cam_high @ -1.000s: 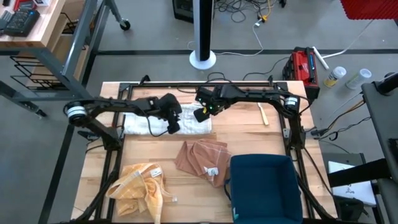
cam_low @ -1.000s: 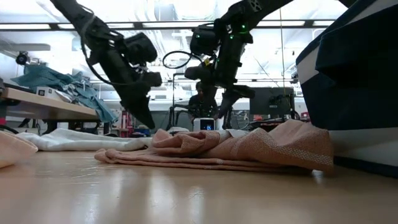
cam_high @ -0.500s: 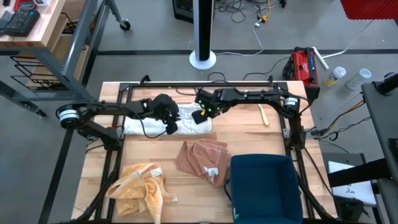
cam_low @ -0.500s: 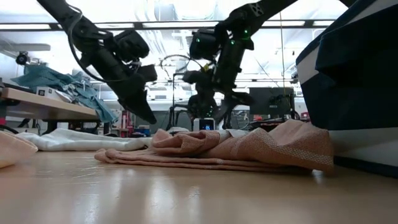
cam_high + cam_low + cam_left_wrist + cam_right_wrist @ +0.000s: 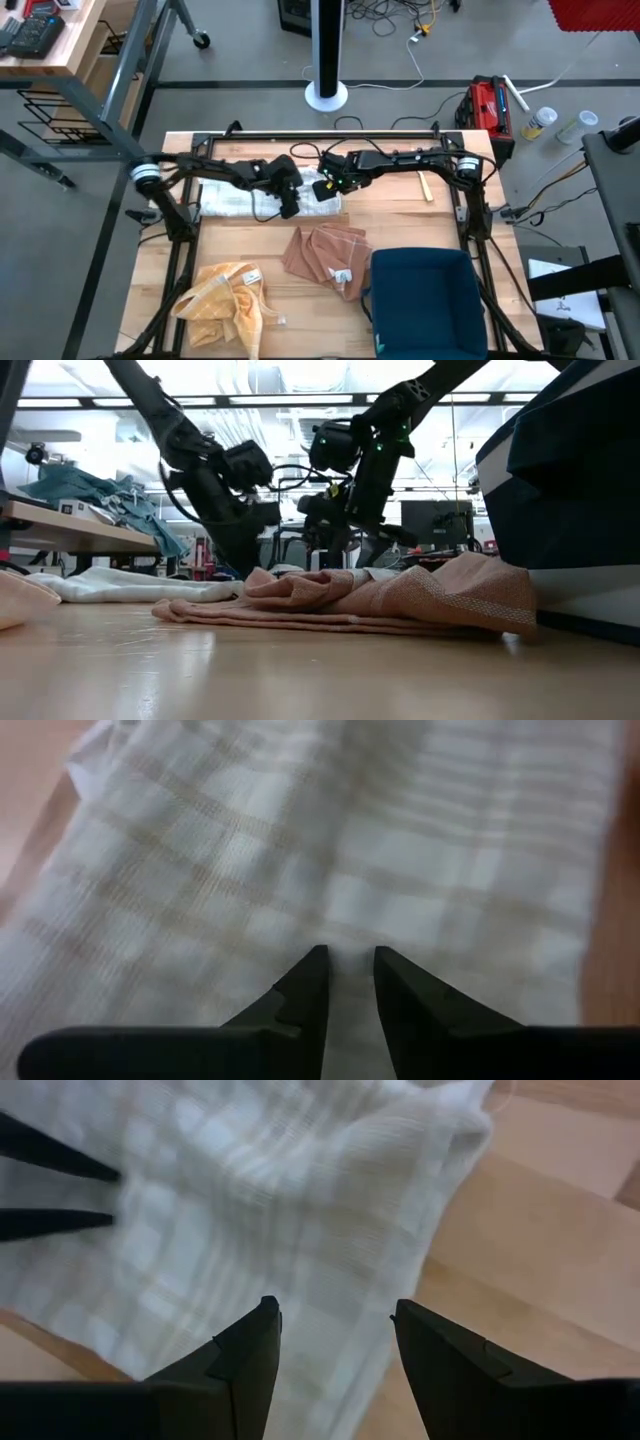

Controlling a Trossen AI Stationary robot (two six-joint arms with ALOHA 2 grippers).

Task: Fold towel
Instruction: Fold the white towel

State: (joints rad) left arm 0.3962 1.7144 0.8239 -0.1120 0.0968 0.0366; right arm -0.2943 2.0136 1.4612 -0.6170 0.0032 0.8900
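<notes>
Left gripper [image 5: 349, 960] low, fingers narrowly parted; right gripper [image 5: 333, 1312] close beside it, fingers spread wide.

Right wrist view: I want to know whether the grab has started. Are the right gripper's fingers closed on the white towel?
No. The right gripper stands open above the white towel, cloth showing in the wide gap between its fingers.

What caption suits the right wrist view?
Right pincer, open, poised over the edge of a white checked towel lying on the wooden table.
</notes>
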